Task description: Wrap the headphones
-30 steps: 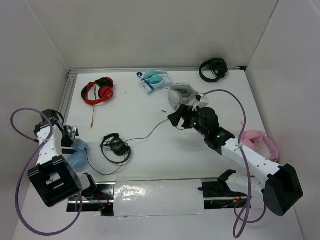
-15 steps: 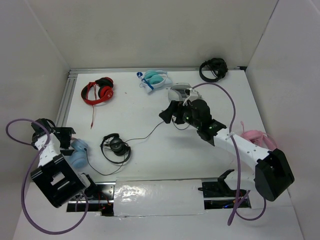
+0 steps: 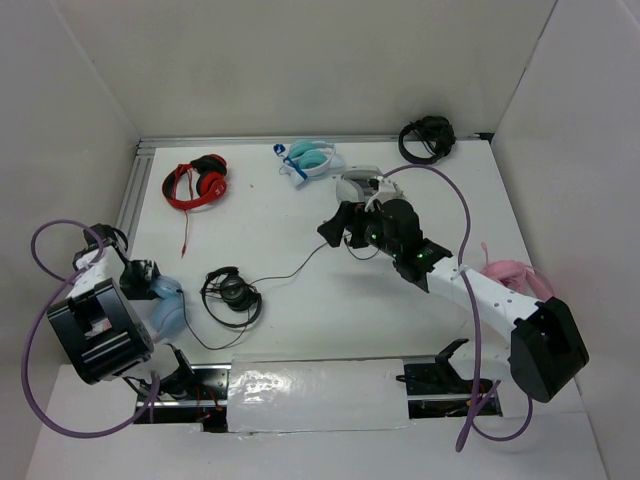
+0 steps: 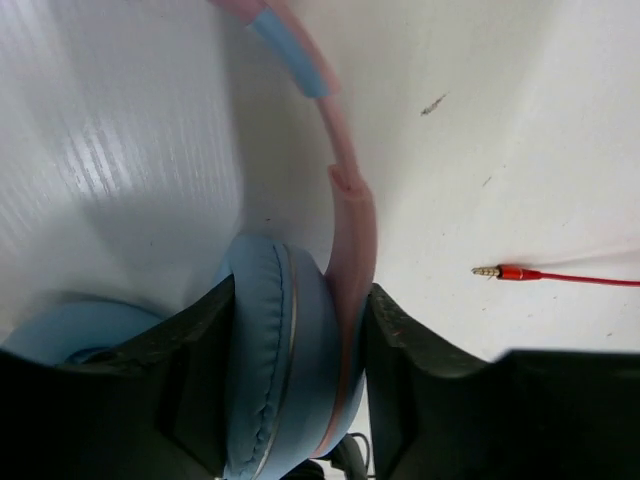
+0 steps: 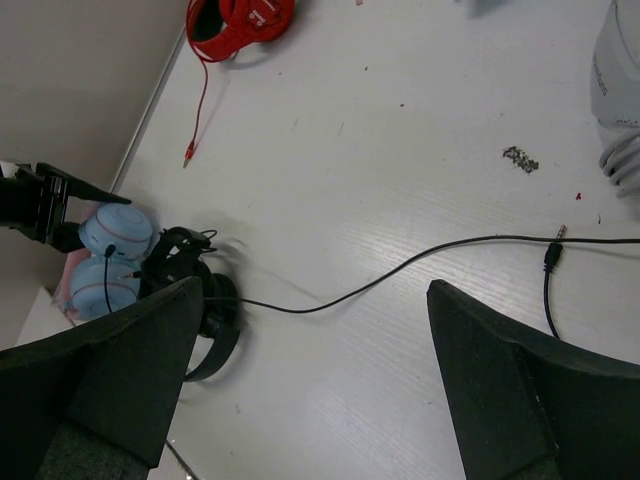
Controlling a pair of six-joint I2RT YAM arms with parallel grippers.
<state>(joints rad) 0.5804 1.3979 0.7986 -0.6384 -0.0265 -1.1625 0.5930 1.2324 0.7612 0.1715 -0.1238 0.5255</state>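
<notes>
The headphones (image 3: 165, 305), with light blue ear cups and a pink headband, lie at the table's left edge. My left gripper (image 3: 140, 280) is shut on them. In the left wrist view it (image 4: 295, 380) clamps one blue ear cup (image 4: 265, 340) together with the pink headband (image 4: 350, 240). The cat ears are hidden. A thin black cable (image 3: 290, 268) runs from that side across the table. It also shows in the right wrist view (image 5: 400, 268), with a plug (image 5: 550, 255) at its end. My right gripper (image 3: 335, 225) is open and empty above the table's middle, its fingers (image 5: 120, 380) wide apart over the cable.
Small black headphones (image 3: 232, 293) lie right beside the blue ones. Red headphones (image 3: 197, 182) with a red cable and plug (image 4: 500, 272) lie at back left. Teal-and-white headphones (image 3: 310, 158), grey ones (image 3: 360, 190), black ones (image 3: 427, 138) and all-pink ones (image 3: 515, 282) lie around.
My left arm has swung, and the blue headphones have shifted slightly right in its grip. My right gripper moved left and back a second ago and has since held still.
</notes>
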